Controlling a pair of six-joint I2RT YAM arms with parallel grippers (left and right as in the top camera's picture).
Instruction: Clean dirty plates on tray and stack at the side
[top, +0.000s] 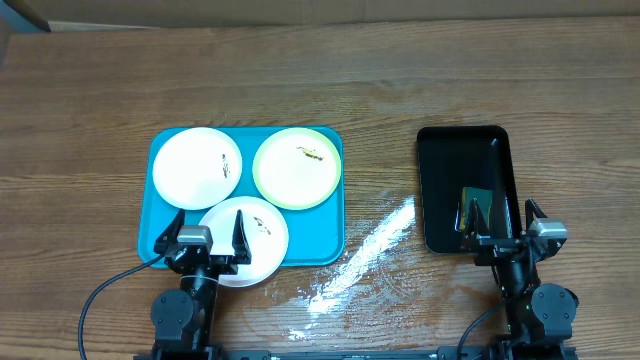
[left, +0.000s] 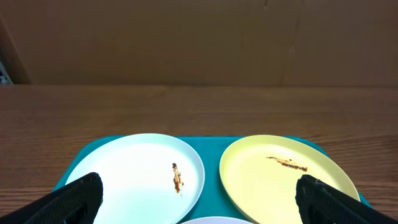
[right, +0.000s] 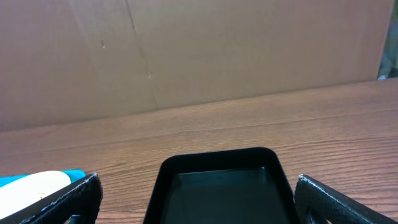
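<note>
My left gripper (top: 205, 229) stands spread wide and empty over the near round white plate (top: 262, 238). It lies with a second white plate (top: 197, 167) and a pale yellow-green plate (top: 297, 168), all smooth and dark-specked, on the rimmed turquoise plastic tray (top: 318, 238). My right gripper (top: 500, 214), equally wide, hangs over the glossy black rectangular tray (top: 460, 160).

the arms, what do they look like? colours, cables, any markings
The left arm and right arm are black, with round joint housings. The left gripper and right gripper each have two black tapered fingers and a small grey block at the wrist. A thin black cable loops out beside the left arm. No markings are legible.
</note>
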